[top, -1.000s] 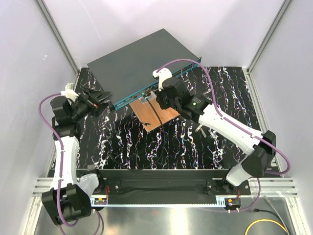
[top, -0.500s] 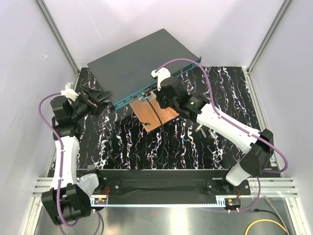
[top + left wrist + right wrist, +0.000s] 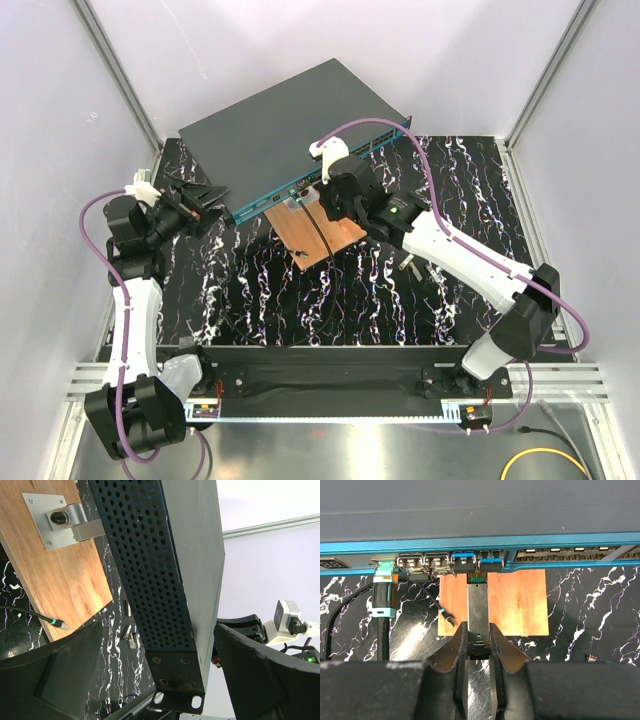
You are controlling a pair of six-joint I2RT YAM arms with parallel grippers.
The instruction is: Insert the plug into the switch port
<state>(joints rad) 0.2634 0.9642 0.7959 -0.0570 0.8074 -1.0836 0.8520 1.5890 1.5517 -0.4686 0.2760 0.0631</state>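
Observation:
The switch (image 3: 285,120), a flat dark grey box with a teal front face (image 3: 560,542), lies at the back of the marbled table. My right gripper (image 3: 479,647) is shut on the plug (image 3: 478,607), a slim grey metal module held lengthwise. Its tip sits just below the blue-tabbed ports (image 3: 477,560), right at the port row; whether it has entered one I cannot tell. In the top view the right gripper (image 3: 312,197) is against the front face. My left gripper (image 3: 160,677) is open, its fingers (image 3: 55,680) on either side of the switch's left corner bracket (image 3: 177,682).
A copper-brown board (image 3: 322,237) with a metal bracket (image 3: 62,520) lies under the plug. A thick black cable (image 3: 384,605) is plugged into a port to the left. A thin wire with a teal tip (image 3: 446,616) crosses the board. Small metal parts (image 3: 410,265) lie nearby.
My right arm has shifted slightly left and back toward the switch's front face, carrying the plug. The left arm has stayed still.

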